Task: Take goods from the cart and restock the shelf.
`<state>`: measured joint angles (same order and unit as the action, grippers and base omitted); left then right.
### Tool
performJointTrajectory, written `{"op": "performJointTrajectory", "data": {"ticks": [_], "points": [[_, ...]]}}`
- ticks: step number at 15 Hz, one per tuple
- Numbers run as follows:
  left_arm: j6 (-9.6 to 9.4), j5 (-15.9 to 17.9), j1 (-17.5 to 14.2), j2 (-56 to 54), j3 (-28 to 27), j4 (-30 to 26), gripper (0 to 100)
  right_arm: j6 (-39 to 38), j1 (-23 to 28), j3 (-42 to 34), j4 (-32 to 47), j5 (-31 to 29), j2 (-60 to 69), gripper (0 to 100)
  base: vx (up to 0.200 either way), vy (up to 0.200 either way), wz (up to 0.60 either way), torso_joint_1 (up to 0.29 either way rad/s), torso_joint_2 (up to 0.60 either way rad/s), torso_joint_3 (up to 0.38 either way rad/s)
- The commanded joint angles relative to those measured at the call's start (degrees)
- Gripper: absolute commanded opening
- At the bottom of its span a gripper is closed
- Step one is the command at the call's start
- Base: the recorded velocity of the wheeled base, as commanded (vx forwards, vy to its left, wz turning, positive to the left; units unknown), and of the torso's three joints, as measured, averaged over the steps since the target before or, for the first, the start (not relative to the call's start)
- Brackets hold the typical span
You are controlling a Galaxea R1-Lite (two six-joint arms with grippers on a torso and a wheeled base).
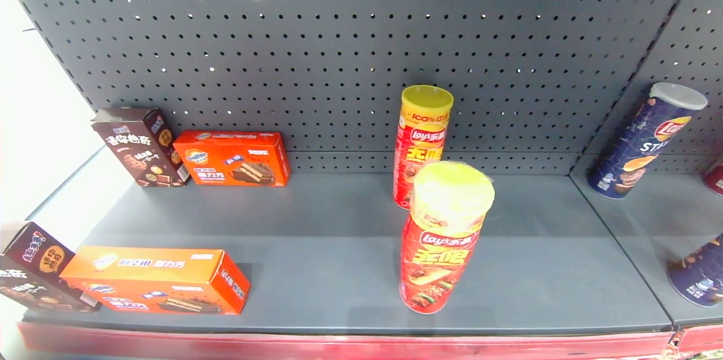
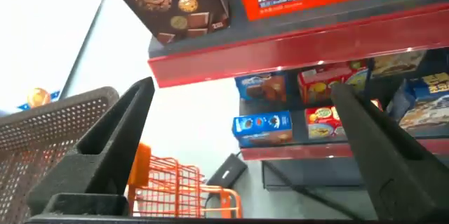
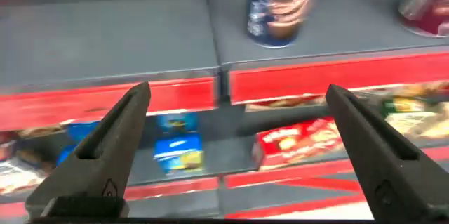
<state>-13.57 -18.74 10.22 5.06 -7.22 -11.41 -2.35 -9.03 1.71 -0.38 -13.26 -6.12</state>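
Left pincer (image 2: 242,90) gaped wide and empty near the cart (image 2: 182,182); right pincer (image 3: 238,92) hung wide too (nothing held). On the shelf (image 1: 316,247), the front can (image 1: 443,235) stood upright before the back can (image 1: 423,139).

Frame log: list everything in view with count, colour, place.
red chip cans: 2, red, yellow lids, mid-shelf, one behind the other.
navy chip cans: 2, dark blue, right-hand bay, back and front.
orange boxes: 2, orange, shelf's left, back and front.
brown boxes: 2, dark brown, left of each orange box.
shelf: 1, grey, red front strip.
cart: 1, orange wire, beside the shelving.
lower-shelf packs: several, blue and red, shelf below.
left gripper: 1, black, open, empty, lower than the shelf's front edge.
right gripper: 1, black, open, empty, facing the shelving's front.
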Motion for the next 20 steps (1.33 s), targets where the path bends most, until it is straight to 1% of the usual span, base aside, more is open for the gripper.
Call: {"op": "performJointTrajectory", "data": {"ticks": [1, 2, 3, 5, 6, 8, 9, 10, 11, 12, 13, 16, 17, 19, 20], "points": [[0.03, 0.0, -2.7, 0.8, 0.2, -0.1, 100, 0.7, 0.0, -1.6, -0.1, 12.5, -0.2, 100, 0.000, 0.000, 0.00, 0.000, 0.00, 0.000], [0.12, 0.0, -4.4, 1.1, 0.2, -0.1, 100, 1.9, -0.8, -1.7, 0.2, 14.1, -0.9, 100, 0.000, 0.000, 0.00, 0.000, 0.00, 0.000], [0.12, 0.0, -5.2, 1.1, 0.2, -0.1, 100, 1.9, -1.5, -1.7, 0.3, 13.1, -1.3, 100, 0.000, 0.000, 0.00, 0.000, 0.00, 0.000], [0.38, 0.0, -6.2, 0.8, 0.2, -0.1, 100, 1.9, 8.9, -1.7, 0.3, 12.5, 0.1, 100, 0.000, 0.000, 0.00, 0.000, 0.00, 0.000], [1.53, 0.0, -6.1, 0.7, 0.2, -0.1, 100, 1.8, 15.2, -1.7, 0.2, 12.6, 0.3, 100, 0.000, 0.000, 0.00, 0.000, 0.00, 0.000], [2.93, 0.7, -6.1, 0.7, 0.3, -0.1, 100, 1.7, 14.4, -1.7, 0.1, 13.6, 0.3, 100, 0.000, 0.000, 0.00, 0.000, 0.00, 0.000], [3.46, 3.0, -6.1, 0.7, 0.3, -0.1, 100, 1.9, 11.2, -1.7, 0.1, 14.8, 0.5, 100, 0.000, 0.000, 0.00, 0.000, 0.00, 0.000], [3.46, 5.3, -6.1, 0.7, 0.3, -0.1, 100, 1.9, 7.0, -1.7, 0.2, 14.7, 1.0, 100, 0.000, 0.000, 0.00, 0.000, 0.00, 0.000], [3.46, 5.7, -6.1, 0.7, 0.3, -0.1, 100, 1.9, 6.4, -1.7, 0.1, 14.7, 1.0, 100, 0.000, 0.000, 0.00, 0.000, 0.00, 0.000], [3.55, 6.0, -6.1, 0.7, 0.4, -0.1, 100, 1.8, 7.2, -1.7, 0.2, 14.6, 1.3, 100, 0.000, 0.000, 0.00, 0.000, 0.00, 0.000], [3.81, 6.0, -6.1, 0.7, 0.4, -0.1, 100, 1.8, 9.3, -1.7, 0.2, 14.4, 3.4, 100, 0.000, 0.000, 0.00, 0.000, 0.00, 0.000], [7.68, 6.2, -6.1, 0.7, 0.5, -0.1, 100, 1.8, 9.1, -1.7, 0.2, 13.0, 5.3, 100, 0.000, 0.000, 0.00, 0.000, 0.00, 0.000], [8.29, 7.0, -6.0, 0.7, 0.7, 0.0, 100, 2.0, 9.1, -1.7, 0.2, 12.9, 5.2, 100, 0.000, 0.000, 0.00, 0.000, 0.00, 0.000], [9.96, 12.9, -6.0, 0.7, 0.9, 0.2, 100, 1.9, 9.1, -1.7, 0.2, 12.9, 5.3, 100, 0.000, 0.000, 0.00, 0.000, 0.00, 0.000], [10.14, 14.3, -6.0, 0.7, 1.3, 1.0, 100, 2.0, 9.1, -1.7, 0.2, 12.9, 5.3, 100, 0.000, 0.000, 0.00, 0.000, 0.00, 0.000]]}}
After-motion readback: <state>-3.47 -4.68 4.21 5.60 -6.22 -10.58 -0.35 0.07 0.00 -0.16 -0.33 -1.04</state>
